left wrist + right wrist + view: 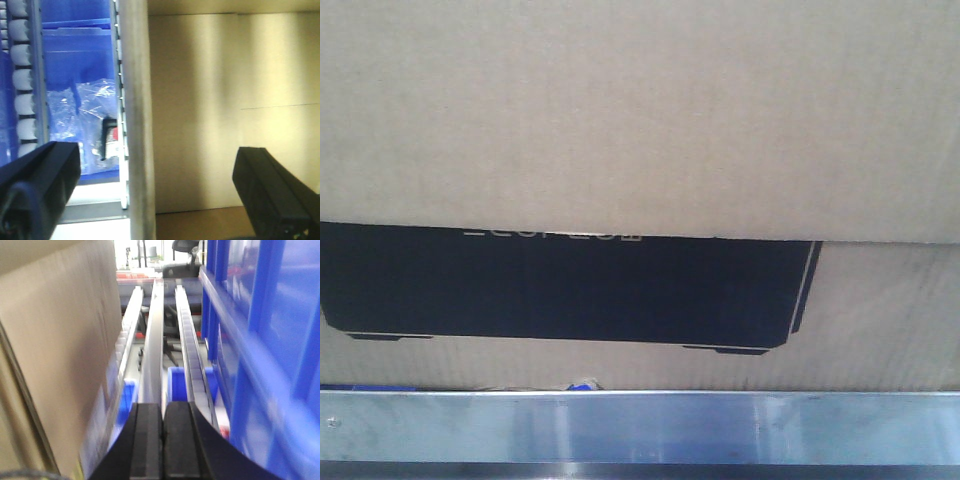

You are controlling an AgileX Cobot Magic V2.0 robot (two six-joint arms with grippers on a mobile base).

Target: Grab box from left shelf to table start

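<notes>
The brown cardboard box with its black printed panel fills the front view, just behind the left shelf's silver front rail. In the left wrist view my left gripper is open and straddles the box's upright wall edge. One finger is outside the box and the other is inside it, neither touching cardboard. My right gripper is shut with nothing in it, beside the box's side. A pale strip of the table shows low in the left wrist view.
A blue bin holding a clear plastic bag sits left of the box, by a white roller track. Ahead of the right gripper run roller tracks. Blue bins stand close on its right.
</notes>
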